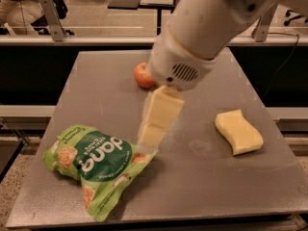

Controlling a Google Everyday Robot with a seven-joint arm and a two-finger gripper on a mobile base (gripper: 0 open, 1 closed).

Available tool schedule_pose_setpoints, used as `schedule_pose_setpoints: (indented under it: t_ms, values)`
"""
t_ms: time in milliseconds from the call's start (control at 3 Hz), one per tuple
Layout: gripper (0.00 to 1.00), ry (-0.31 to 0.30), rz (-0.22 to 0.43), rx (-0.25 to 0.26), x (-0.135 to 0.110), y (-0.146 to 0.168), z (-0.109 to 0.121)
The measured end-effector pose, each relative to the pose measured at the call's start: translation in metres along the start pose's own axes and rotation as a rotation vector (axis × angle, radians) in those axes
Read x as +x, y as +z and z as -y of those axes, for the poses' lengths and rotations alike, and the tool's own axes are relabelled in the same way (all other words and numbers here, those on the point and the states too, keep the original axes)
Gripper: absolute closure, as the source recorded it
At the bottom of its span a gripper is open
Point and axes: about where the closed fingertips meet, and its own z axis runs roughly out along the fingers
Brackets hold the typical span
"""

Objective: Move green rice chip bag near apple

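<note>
On the grey counter (192, 196), toward its near left corner, the green rice chip bag (98, 165) was seen lying flat. Its crinkled light-green edges were spread around a dark-green centre, on which the white lettering was read upside down. Pictured round chips were shown at its left end and along its lower edge. One corner of the bag was pointed to the right, and above that corner the gripper (150, 137) was held, its pale tip aimed downward and slightly left. Whether the tip was touching the bag or only hanging above it could not be told. Nor could it be told whether the gripper was spread or closed, as it was seen only as one solid cream block.

The gripper was carried by a bulky white arm (207, 28), by which much of the upper right of the view was filled. The apple (143, 75) was found farther back on the counter, partly hidden behind the arm's housing, so that only its left, red-orange side was shown. Bag and apple were well apart, with the gripper between them.

A wavy pale-yellow sponge (239, 131) was laid on the right side of the counter, well apart from the bag and clear of the gripper. A faint round mark (199, 147) was noted on the surface between sponge and gripper.
</note>
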Motion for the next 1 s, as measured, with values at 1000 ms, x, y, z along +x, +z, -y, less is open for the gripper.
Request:
schedule_pose_setpoints:
  t_ms: [1000]
  values:
    - [0.00, -0.029, -0.062, -0.109, -0.044, 0.108, -0.055]
